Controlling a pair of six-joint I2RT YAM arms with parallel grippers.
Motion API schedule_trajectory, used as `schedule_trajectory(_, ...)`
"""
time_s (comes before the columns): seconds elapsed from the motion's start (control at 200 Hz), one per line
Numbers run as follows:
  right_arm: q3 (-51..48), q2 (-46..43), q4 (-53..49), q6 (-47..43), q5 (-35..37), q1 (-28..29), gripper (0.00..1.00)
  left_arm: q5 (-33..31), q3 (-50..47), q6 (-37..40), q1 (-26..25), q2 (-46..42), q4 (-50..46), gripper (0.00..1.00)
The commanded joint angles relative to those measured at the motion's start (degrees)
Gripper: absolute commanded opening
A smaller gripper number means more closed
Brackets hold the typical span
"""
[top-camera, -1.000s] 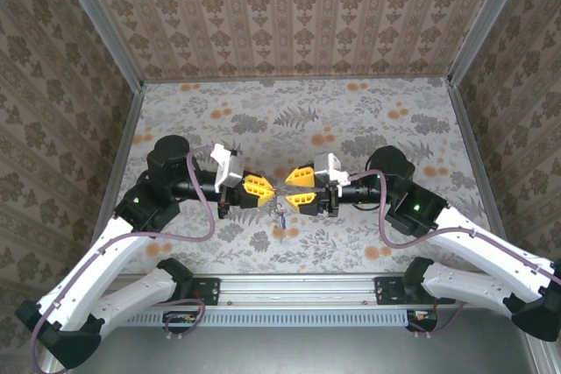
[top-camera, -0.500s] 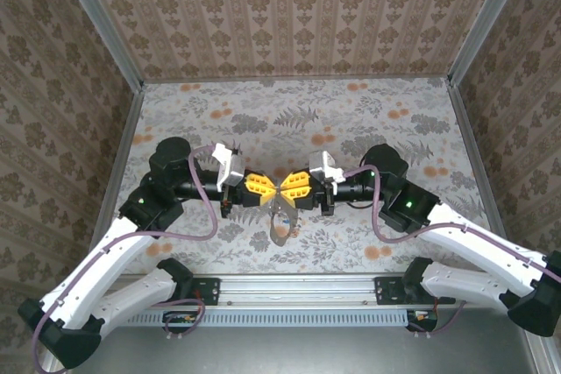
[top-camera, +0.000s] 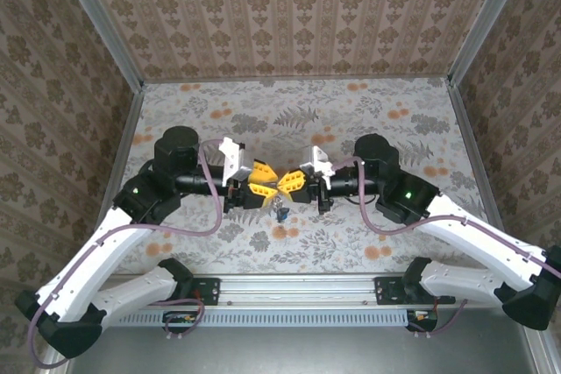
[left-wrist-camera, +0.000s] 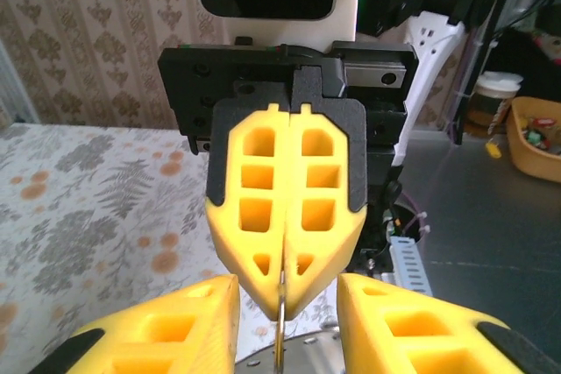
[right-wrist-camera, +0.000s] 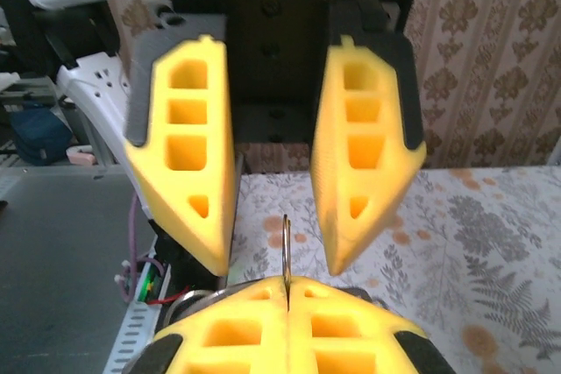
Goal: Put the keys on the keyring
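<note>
My right gripper (right-wrist-camera: 287, 286) is shut on the keyring (right-wrist-camera: 286, 247), a thin grey metal loop that sticks up edge-on from between its yellow tips. In the left wrist view the keyring (left-wrist-camera: 281, 326) hangs below that shut pair. My left gripper (left-wrist-camera: 287, 282) stands open, its two fingers either side of the ring and the right gripper's tips without touching them. In the top view the left gripper (top-camera: 262, 184) and right gripper (top-camera: 288, 183) meet tip to tip above the table's middle. The keys (top-camera: 280, 213), one with a blue head, dangle just beneath them.
The floral tablecloth (top-camera: 351, 120) runs to patterned walls on three sides. A metal rail (top-camera: 298, 291) with both arm bases lines the near edge. Off the table, to the right in the left wrist view, are a yellow bin (left-wrist-camera: 536, 133) and a cup (left-wrist-camera: 493, 94).
Both grippers have come closer together and shifted slightly towards the far wall. The left gripper's open fingers now straddle the right gripper's tips. The ring and keys moved with them.
</note>
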Motion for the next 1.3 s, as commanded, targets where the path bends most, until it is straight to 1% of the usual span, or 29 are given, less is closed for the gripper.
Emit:
schedule_trajectory(0.0,3.17,0.85,-6.27,-2.99,1.75,-0.15,0.00,-5.18,2.79,6.09,-0.42,0.83,-9.56,0.32)
schedule_trajectory(0.185,4.69,1.69,-8.23,-4.10,1.67,-0.21,0.00,-7.57,3.69,7.36,-1.22,1.89,-11.22,0.24)
schedule_trajectory(0.41,5.06,1.76,-8.31,-4.62,0.92,-0.13,0.00,-8.95,3.95,7.89,-1.89,2.09,-12.80,0.23)
schedule_trajectory(0.525,5.18,2.02,-8.84,-4.87,0.86,-0.18,0.00,-8.74,3.74,7.92,-1.92,2.01,-12.22,0.10)
schedule_trajectory(0.645,5.57,2.12,-10.30,-5.52,1.43,-0.09,0.00,-8.15,3.60,7.96,-1.99,2.29,-12.00,0.00)
schedule_trajectory(0.71,5.86,2.24,-11.53,-6.15,1.94,0.03,0.00,-7.79,3.47,7.82,-1.99,2.37,-11.82,0.01)
schedule_trajectory(0.775,6.26,2.37,-12.82,-6.59,2.28,0.02,0.00,-7.49,3.38,7.74,-1.98,2.44,-11.67,0.08)
schedule_trajectory(0.825,6.45,2.46,-13.43,-6.87,2.28,0.09,0.00,-7.48,3.29,7.72,-1.94,2.52,-11.55,0.10)
schedule_trajectory(1.205,7.16,3.25,-15.01,-7.42,2.87,0.23,0.00,-6.52,2.71,7.55,-1.99,2.84,-10.24,0.09)
schedule_trajectory(1.245,7.25,3.26,-15.15,-7.48,2.91,0.26,0.00,-6.36,2.57,7.60,-1.99,2.88,-10.07,0.07)
schedule_trajectory(1.295,7.33,3.34,-15.32,-7.58,3.04,0.24,0.00,-5.94,2.42,7.64,-1.99,3.06,-9.89,0.02)
